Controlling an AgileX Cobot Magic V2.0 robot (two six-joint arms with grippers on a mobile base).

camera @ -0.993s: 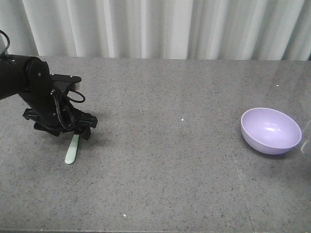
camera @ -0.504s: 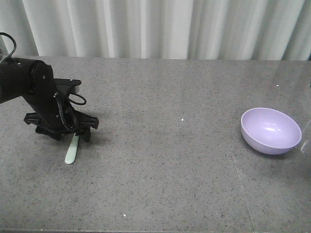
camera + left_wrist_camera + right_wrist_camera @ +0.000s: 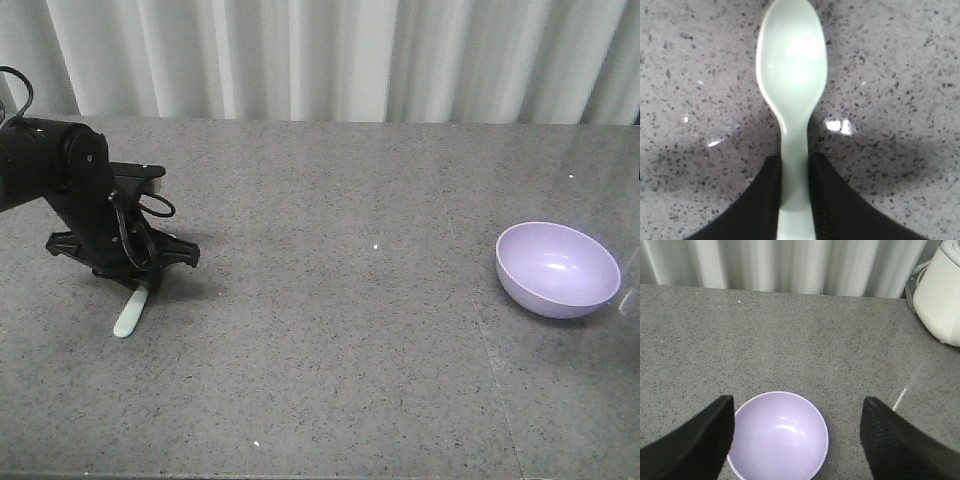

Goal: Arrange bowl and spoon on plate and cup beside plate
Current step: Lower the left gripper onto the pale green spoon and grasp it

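My left jaws are closed on the spoon (image 3: 792, 80). In the left wrist view the two black sides press against the handle from left and right, and the spoon's pale green scoop sticks out past them toward the top of the frame. Its long axis therefore runs straight out in line with my left jaws. In the front view the spoon (image 3: 130, 310) slants down from the jaws toward the lower left of the frame, with its far end at or just above the counter (image 3: 350, 300). I cannot tell whether it is fully clear of the surface.

The bowl (image 3: 557, 270) sits upright at the far right of the front view, well apart from the spoon, with bare counter between them. My right jaws are spread wide open. In the right wrist view their two sides sit at the lower left and lower right corners, and the bowl (image 3: 777, 435) lies between and just ahead of them at the lower centre. The right arm is clearly the nearer one for the bowl, so I judge that grasp is its job.

Neither the plate nor the cup shows in any view, so I cannot say which way the spoon must travel. A white appliance (image 3: 940, 295) stands at the upper right of the right wrist view.
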